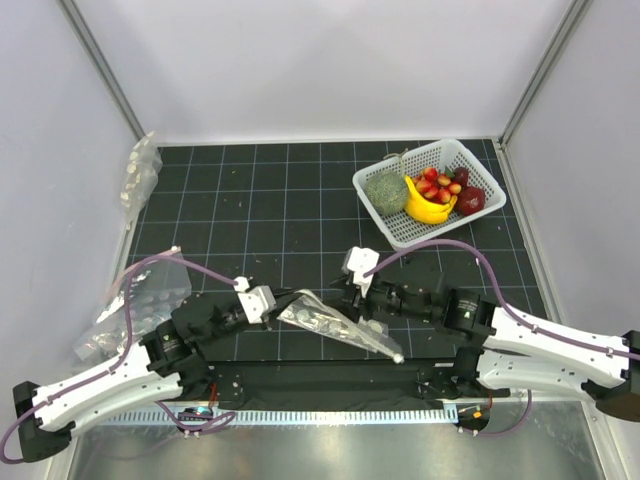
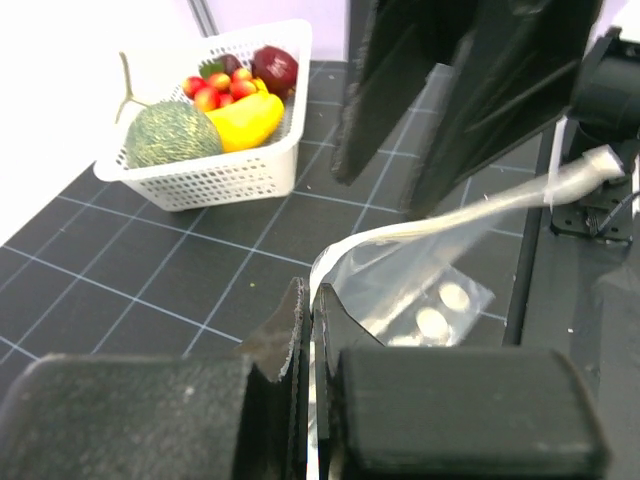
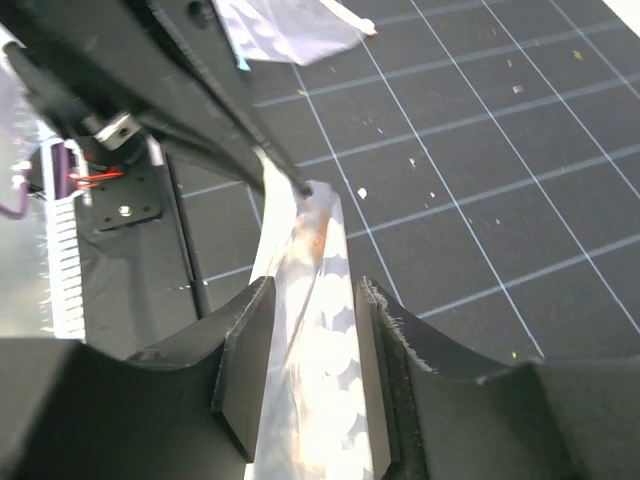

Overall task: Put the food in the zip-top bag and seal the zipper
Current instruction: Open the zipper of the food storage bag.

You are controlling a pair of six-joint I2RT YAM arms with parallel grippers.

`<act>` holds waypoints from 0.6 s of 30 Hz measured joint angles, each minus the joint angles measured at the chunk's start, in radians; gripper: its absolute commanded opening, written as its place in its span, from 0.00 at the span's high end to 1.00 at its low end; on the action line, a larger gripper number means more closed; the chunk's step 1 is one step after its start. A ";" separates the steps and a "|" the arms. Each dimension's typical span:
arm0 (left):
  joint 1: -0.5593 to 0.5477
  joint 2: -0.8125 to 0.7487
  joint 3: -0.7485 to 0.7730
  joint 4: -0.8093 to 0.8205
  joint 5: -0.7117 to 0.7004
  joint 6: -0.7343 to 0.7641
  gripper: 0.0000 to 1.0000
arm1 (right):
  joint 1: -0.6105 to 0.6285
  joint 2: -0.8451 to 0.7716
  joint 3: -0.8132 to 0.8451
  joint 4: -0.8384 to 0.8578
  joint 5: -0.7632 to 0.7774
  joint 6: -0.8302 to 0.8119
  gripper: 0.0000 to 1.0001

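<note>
Left gripper (image 1: pixel 277 303) (image 2: pixel 308 322) is clamped shut on one end of the zip-top bag (image 1: pixel 335 328) (image 2: pixel 420 270), with the film pinched between its fingers. The bag is stretched out as a thin strip, lifted off the bench (image 1: pixel 250 200) between the two arms near the front edge. White dots show through the plastic.

Right gripper (image 1: pixel 347 302) (image 3: pixel 315 290) has its jaws partly apart and straddles the bag (image 3: pixel 310 400) mid-length. Can't tell if the pads press on the film.

The food (image 1: pixel 437 187) (image 2: pixel 215 90) sits in the white basket (image 1: pixel 470 155) (image 2: pixel 210 180) at the far right, well apart from the bag. It lies beside a banana (image 1: pixel 425 208) and a round green vegetable (image 1: pixel 385 190).
</note>
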 measured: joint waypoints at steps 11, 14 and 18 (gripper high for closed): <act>0.000 -0.170 -0.006 -0.003 -0.141 -0.001 1.00 | 0.000 -0.083 -0.015 0.002 -0.046 -0.004 0.55; 0.000 -0.193 -0.010 -0.006 -0.175 -0.002 1.00 | 0.002 -0.054 -0.015 -0.002 -0.071 -0.007 0.56; 0.000 -0.195 -0.010 -0.016 -0.201 -0.005 1.00 | 0.009 0.008 -0.013 -0.027 -0.088 -0.011 0.57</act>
